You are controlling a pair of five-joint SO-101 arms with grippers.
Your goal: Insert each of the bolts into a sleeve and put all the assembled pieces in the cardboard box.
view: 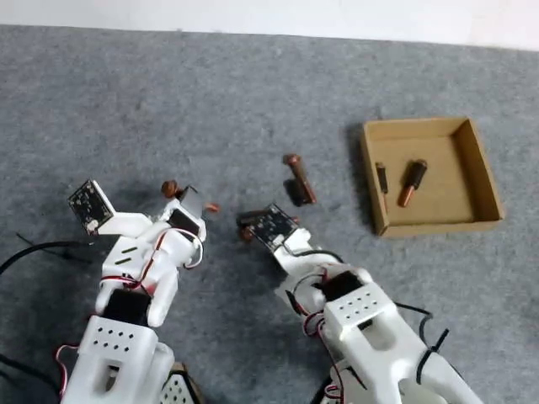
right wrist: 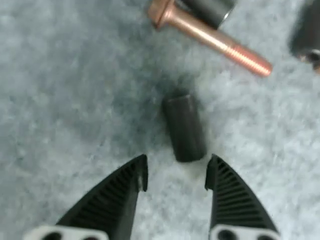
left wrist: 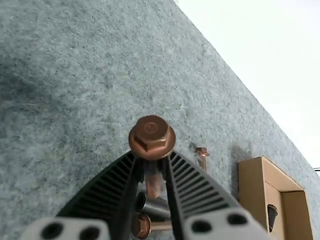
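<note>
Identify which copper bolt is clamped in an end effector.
The bolt clamped in the left end effector, hex head poking out. A loose bolt lies on the carpet, and a sleeved bolt rests in the cardboard box.

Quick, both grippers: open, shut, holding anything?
Left gripper: shut on the copper bolt.
Right gripper: open, holding nothing, black sleeve just ahead.

The high view looks down over the carpeted table (view: 126,101). Both wrist views sit close above it, the left also catching the cardboard box (left wrist: 250,200).
</note>
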